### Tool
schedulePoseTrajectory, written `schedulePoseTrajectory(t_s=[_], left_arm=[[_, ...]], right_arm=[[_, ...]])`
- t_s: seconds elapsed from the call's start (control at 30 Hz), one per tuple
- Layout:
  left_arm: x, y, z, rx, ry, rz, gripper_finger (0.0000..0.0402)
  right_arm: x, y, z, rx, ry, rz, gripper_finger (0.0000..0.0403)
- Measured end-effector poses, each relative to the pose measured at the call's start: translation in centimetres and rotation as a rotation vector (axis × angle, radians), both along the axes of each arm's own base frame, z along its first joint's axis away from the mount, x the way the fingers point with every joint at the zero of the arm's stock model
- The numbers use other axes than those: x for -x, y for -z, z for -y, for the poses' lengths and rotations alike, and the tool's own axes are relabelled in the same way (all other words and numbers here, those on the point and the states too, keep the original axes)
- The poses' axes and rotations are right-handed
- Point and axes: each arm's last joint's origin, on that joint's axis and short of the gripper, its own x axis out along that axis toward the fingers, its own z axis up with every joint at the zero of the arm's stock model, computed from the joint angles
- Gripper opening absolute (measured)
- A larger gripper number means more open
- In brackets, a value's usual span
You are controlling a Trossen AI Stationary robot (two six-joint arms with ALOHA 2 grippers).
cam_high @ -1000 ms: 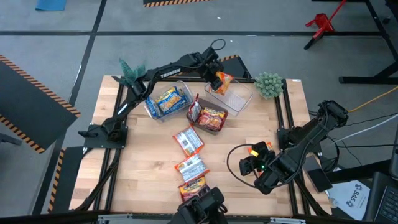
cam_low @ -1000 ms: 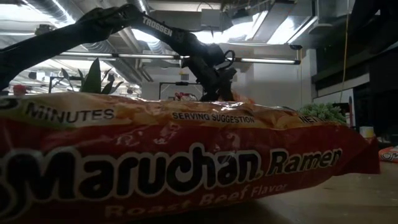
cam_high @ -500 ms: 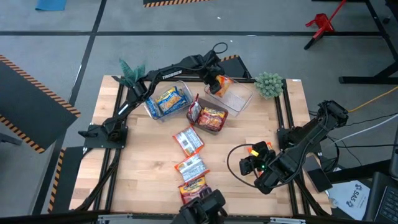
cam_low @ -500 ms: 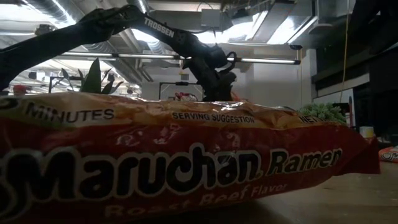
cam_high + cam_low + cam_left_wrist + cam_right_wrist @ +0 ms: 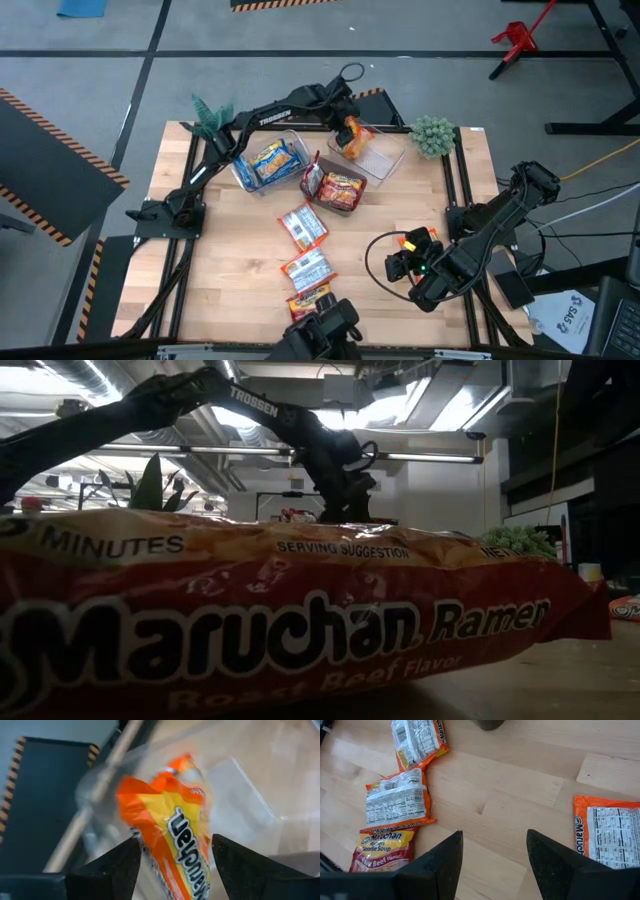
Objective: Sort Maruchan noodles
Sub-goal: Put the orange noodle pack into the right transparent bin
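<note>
As your left gripper (image 5: 344, 117) spread its jaws, the orange packet (image 5: 352, 137) dropped free into the clear bin (image 5: 385, 160), upper centre; the right gripper (image 5: 400, 266) idled half-open, empty.

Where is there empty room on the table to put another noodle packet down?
The wood is bare left of the line of loose noodle packets, out to the table's left edge, and again between that line and the right end effector. It is crowded at the far side: three bins, with the left end effector above the right one.
</note>
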Motion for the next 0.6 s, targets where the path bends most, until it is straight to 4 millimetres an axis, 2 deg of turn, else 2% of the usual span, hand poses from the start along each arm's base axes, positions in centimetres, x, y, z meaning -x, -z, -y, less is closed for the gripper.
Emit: schedulePoseTrajectory(t_s=[0.13, 0.33, 0.47, 0.6], left_arm=[[0.5, -1.7, -0.6, -0.006, -0.023, 0.025, 0.0239], [1.4, -2.9, -0.8, 0.028, -0.028, 0.031, 0.0239], [2.0, -4.4, -0.2, 0.191, 0.039, 0.127, 0.0237], [2.9, -6.3, 1.9, 0.462, 0.209, 0.204, 0.0235]], right_arm=[[0.0, 0.0, 0.0, -0.001, 0.000, -0.001, 0.0205], [0.0, 0.0, 0.0, 0.006, 0.001, 0.006, 0.0205], [0.0, 0.0, 0.0, 0.016, 0.002, 0.011, 0.0205], [0.2, 0.1, 0.1, 0.021, -0.055, -0.061, 0.0205]])
